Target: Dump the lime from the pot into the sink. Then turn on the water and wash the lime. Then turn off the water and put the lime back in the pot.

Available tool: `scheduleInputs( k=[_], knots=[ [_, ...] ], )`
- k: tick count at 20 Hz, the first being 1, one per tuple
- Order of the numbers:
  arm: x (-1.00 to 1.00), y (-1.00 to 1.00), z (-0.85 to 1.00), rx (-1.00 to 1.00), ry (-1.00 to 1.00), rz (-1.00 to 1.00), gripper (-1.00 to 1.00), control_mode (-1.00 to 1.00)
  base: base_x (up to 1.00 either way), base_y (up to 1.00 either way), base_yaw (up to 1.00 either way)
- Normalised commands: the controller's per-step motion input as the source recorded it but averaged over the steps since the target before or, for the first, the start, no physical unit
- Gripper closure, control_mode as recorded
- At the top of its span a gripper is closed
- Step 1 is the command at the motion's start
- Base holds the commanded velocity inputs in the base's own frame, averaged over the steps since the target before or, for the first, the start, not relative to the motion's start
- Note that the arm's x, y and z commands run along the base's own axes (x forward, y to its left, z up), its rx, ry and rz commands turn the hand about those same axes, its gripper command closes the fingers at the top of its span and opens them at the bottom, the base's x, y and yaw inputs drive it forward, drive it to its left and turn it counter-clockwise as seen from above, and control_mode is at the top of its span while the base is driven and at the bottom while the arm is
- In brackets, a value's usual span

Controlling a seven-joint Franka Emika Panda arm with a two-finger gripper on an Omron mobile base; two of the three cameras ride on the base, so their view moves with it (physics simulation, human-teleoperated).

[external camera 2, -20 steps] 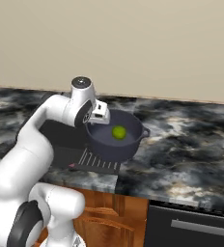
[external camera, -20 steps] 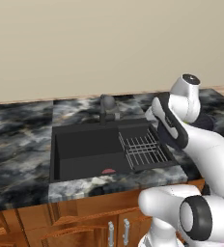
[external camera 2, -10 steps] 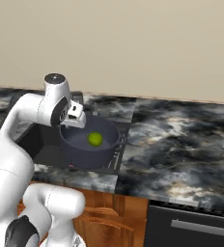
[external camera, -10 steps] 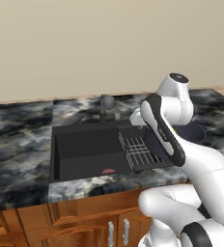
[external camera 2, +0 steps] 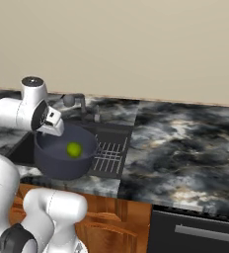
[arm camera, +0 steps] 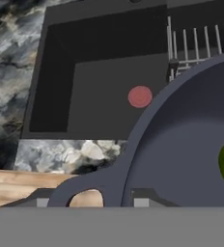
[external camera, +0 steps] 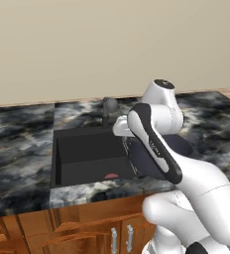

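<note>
Pot (external camera 2: 62, 158) over sink (external camera: 82, 154) front edge

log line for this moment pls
phase: carrying pot to sink | gripper: shut on pot handle | lime: in pot | faucet: no water seen

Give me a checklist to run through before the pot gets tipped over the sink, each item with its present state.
1. Lime inside the pot: ok.
2. Claw shut on the pot's handle: ok, the loop handle sits at the fingertips in the hand view.
3. Pot over the sink: ok, it hangs above the basin's right part and the wire rack.
4. Basin floor free to catch the lime: ok, bare except for the pink-red patch.
5. Water off at the faucet: ok, no stream seen.
</note>
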Motion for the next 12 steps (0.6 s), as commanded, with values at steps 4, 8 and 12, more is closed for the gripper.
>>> scheduleInputs(
  k=[4,8,12],
  knots=[
    [-0.09,0.73,0.0,0.06,0.09,0.0,1.0,-1.0,0.0,0.0,0.0],
    [-0.02,0.75,0.0,0.04,0.04,0.0,1.0,-1.0,0.0,0.0,0.0],
    [0.0,0.78,0.0,0.04,0.0,0.0,1.0,-1.0,0.0,0.0,0.0]
  ],
)
